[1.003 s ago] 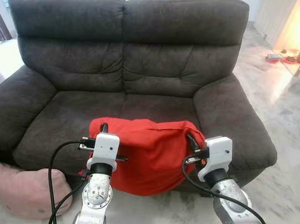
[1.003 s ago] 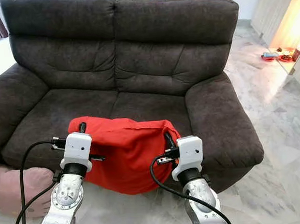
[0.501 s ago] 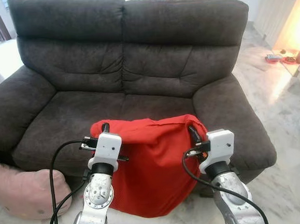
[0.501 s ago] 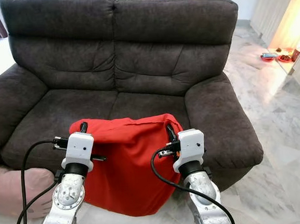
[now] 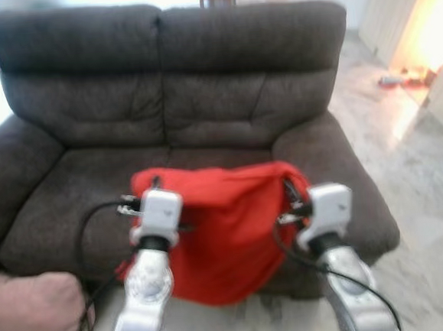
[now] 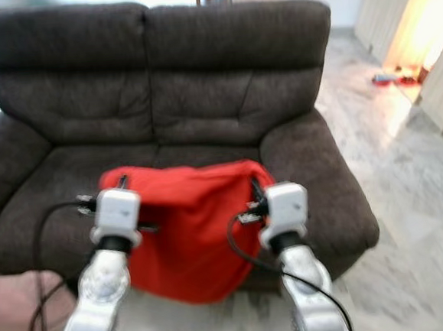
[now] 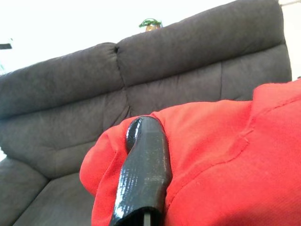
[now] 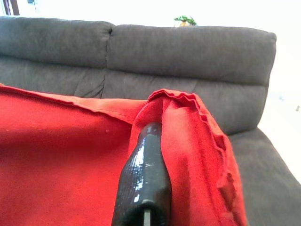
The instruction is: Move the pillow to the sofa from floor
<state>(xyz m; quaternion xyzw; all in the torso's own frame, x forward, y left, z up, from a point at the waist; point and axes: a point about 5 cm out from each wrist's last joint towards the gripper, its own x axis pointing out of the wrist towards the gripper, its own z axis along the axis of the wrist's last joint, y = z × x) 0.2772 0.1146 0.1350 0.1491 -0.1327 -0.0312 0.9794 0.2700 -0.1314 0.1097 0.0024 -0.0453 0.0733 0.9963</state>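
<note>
A red pillow (image 5: 226, 226) hangs between my two grippers in front of the dark grey sofa (image 5: 177, 85), its lower part drooping below the seat's front edge. My left gripper (image 5: 153, 188) is shut on the pillow's upper left corner, and its black finger (image 7: 143, 169) presses into the red cloth (image 7: 225, 155). At the upper right corner my right gripper (image 5: 290, 191) is shut on the pillow too, with one finger (image 8: 146, 174) lying against a bunched fold (image 8: 188, 122). Both eye views are blurred.
A pink cushion (image 5: 29, 311) lies on the marble floor (image 5: 425, 218) at the lower left, beside the sofa's left arm. Small red objects (image 5: 399, 81) sit on the floor far right, by a bright doorway. The sofa's seat cushions (image 5: 78, 200) lie just behind the pillow.
The whole picture has shifted and blurred, so the camera has moved. The red pillow's hanging lower part sits higher than half a second ago. Both grippers keep their hold.
</note>
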